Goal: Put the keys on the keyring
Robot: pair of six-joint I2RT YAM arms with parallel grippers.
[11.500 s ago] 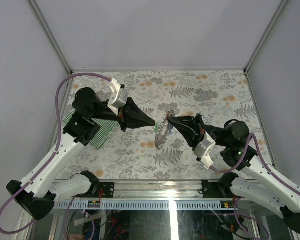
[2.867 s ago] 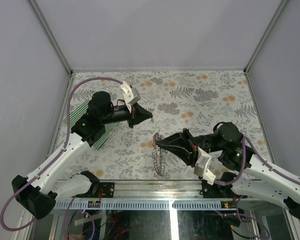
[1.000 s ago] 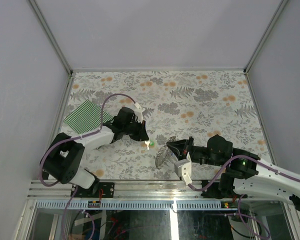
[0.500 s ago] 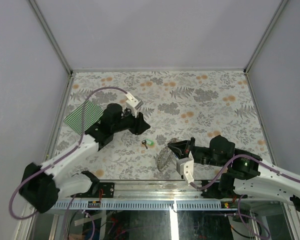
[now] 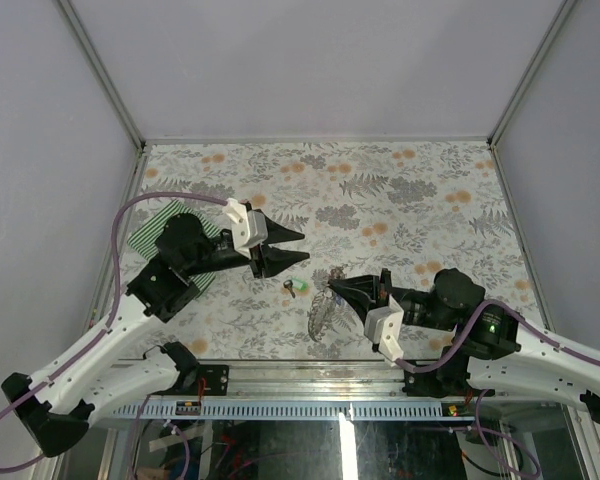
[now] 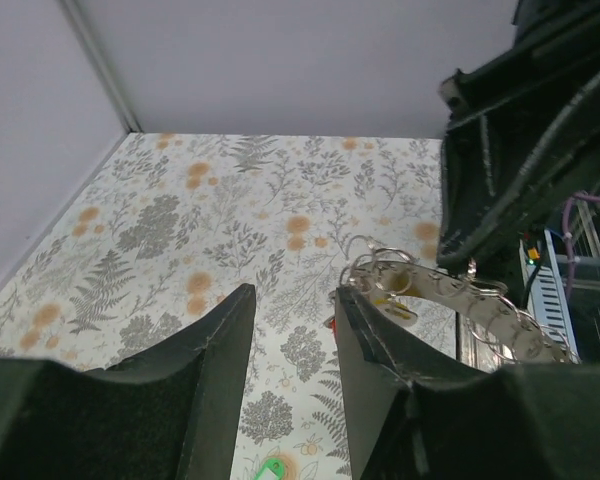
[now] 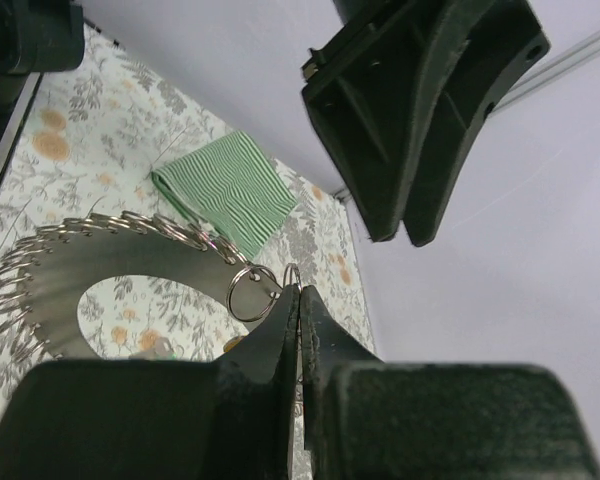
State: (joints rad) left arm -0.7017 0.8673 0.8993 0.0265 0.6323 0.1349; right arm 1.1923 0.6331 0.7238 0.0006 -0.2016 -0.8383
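Note:
A green-headed key lies on the table between the grippers; it shows at the bottom edge of the left wrist view. My left gripper is open and empty, above and behind the key. My right gripper is shut on a small ring of the keyring. The keyring, a grey metal coil lined with small rings, hangs from it toward the table. A yellow piece shows at the keyring. Other keys are not clearly visible.
A green-and-white striped cloth lies at the left, partly under my left arm, and shows in the right wrist view. The table has a floral cover. A metal rail runs along the near edge.
My left gripper, which was down at the green key a second ago, has lifted back and stands open above it. The key stays on the table. My right gripper still holds the keyring.

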